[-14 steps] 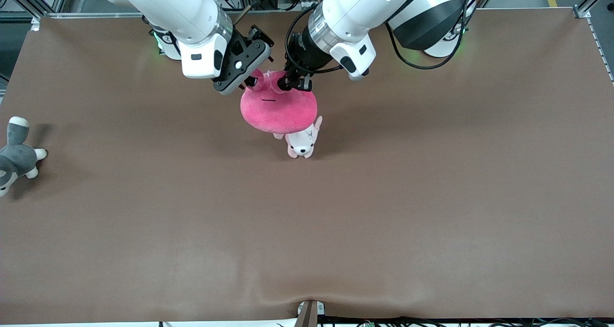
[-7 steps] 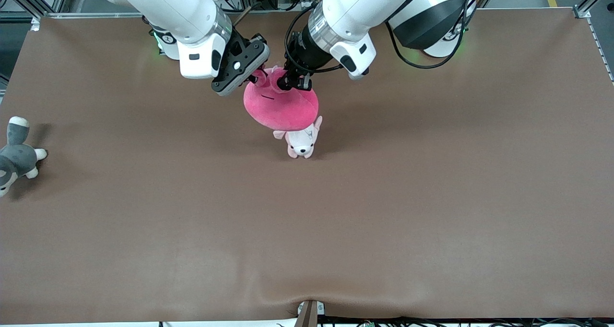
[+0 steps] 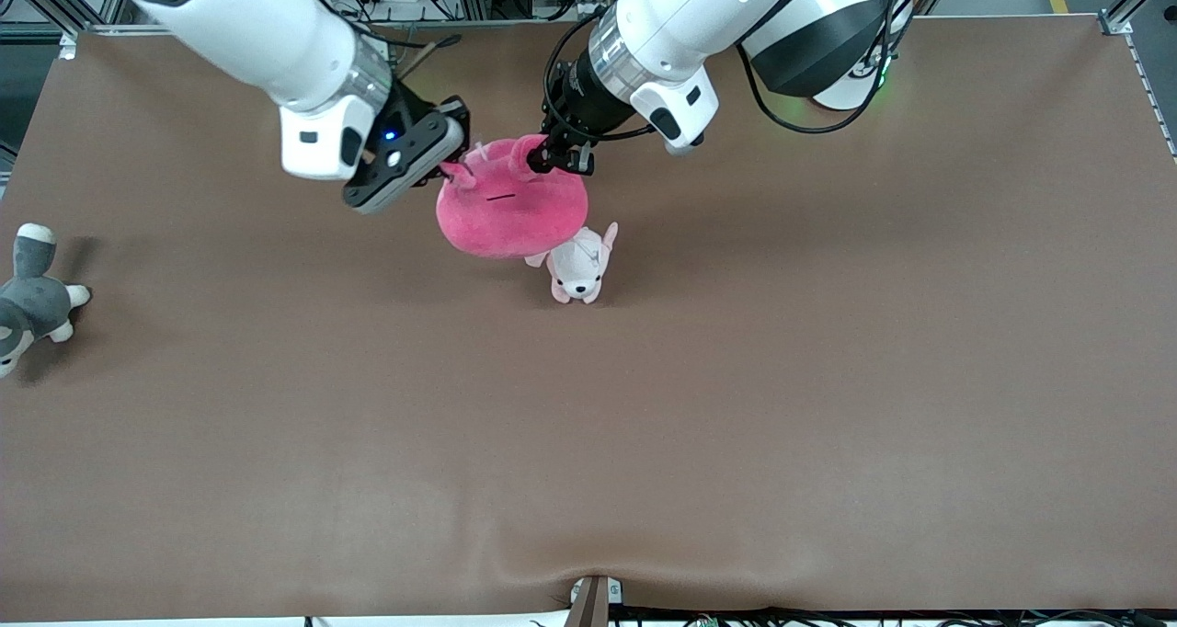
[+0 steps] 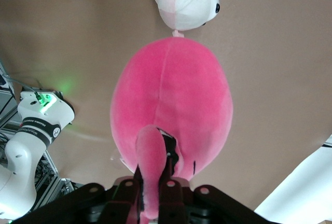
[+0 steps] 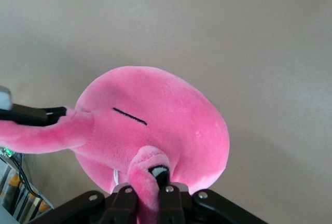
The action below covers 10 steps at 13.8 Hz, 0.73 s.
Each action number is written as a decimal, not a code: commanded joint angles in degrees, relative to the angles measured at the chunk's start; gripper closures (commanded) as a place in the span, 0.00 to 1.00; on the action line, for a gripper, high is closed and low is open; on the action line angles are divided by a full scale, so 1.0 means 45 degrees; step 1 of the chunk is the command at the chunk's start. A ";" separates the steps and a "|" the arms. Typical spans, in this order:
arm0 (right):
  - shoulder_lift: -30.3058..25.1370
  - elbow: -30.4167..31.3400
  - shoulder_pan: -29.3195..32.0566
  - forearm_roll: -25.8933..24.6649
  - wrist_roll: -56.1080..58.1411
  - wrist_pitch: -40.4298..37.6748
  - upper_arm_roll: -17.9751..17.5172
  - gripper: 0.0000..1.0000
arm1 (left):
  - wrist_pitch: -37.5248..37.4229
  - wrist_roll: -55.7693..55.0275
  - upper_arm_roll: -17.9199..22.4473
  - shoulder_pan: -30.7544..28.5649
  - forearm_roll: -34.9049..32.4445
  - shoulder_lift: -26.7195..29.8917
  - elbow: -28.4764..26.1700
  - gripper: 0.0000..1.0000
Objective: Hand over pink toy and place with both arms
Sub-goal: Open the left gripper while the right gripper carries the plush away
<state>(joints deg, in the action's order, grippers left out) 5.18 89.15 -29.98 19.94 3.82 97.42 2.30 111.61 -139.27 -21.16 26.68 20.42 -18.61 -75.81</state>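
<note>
Two hands gripped the pink toy at once, each clenched on one of its stalk eyes. The left hand, reaching from the left arm's end, pinched one stalk between its fingers; the stalk showed stretched out in the right wrist view. The right hand pinched the other stalk, its fingers closed tight on it. The pink toy hung in the air between them, above the brown bench, its stitched mouth line facing the front camera. A small pale pink-and-white puppy plush lay on the bench just beside the toy's lower edge, nearer the front camera. A grey-and-white plush animal lay well apart, at the right arm's end of the bench, partly cut off by the frame edge.
</note>
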 commanded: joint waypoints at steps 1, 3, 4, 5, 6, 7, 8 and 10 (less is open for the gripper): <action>-0.0059 0.0052 0.0918 -0.0289 -0.0047 -0.0281 -0.0061 1.00 | -0.0290 -0.0067 0.0035 -0.0146 0.0190 0.0033 0.0225 0.37; 0.0136 0.0130 0.1601 -0.0542 -0.0047 -0.0281 -0.0081 1.00 | -0.0407 -0.0009 0.0132 -0.0205 0.0151 0.0111 0.0225 0.00; 0.0234 0.0150 0.1875 -0.0756 -0.0008 -0.0281 -0.0081 1.00 | -0.0446 0.0088 0.0171 -0.0224 0.0054 0.0189 0.0245 0.00; 0.0390 0.0228 0.2168 -0.0991 0.0166 -0.0301 -0.0081 1.00 | -0.0678 0.0244 0.0287 -0.0341 -0.0160 0.0267 0.0245 0.00; 0.0584 0.0306 0.2422 -0.1167 0.0535 -0.0282 -0.0081 1.00 | -0.1183 0.0651 0.0385 -0.0535 -0.0548 0.0500 0.0245 0.00; 0.0954 0.0306 0.2754 -0.1227 0.1003 -0.0243 -0.0081 1.00 | -0.1807 0.1351 0.0386 -0.0943 -0.0881 0.0696 0.0245 0.00; 0.1247 0.0326 0.3008 -0.1227 0.1472 -0.0204 -0.0081 1.00 | -0.2432 0.2422 0.0386 -0.1527 -0.0923 0.0910 0.0245 0.00; 0.1698 0.0326 0.3477 -0.1247 0.2079 -0.0145 -0.0081 1.00 | -0.3488 0.4706 0.0386 -0.2563 -0.0924 0.1321 0.0225 0.00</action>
<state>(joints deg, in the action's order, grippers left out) 11.06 91.23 -16.84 14.63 10.51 96.61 2.91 100.34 -125.54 -19.35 19.00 17.11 -15.18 -74.62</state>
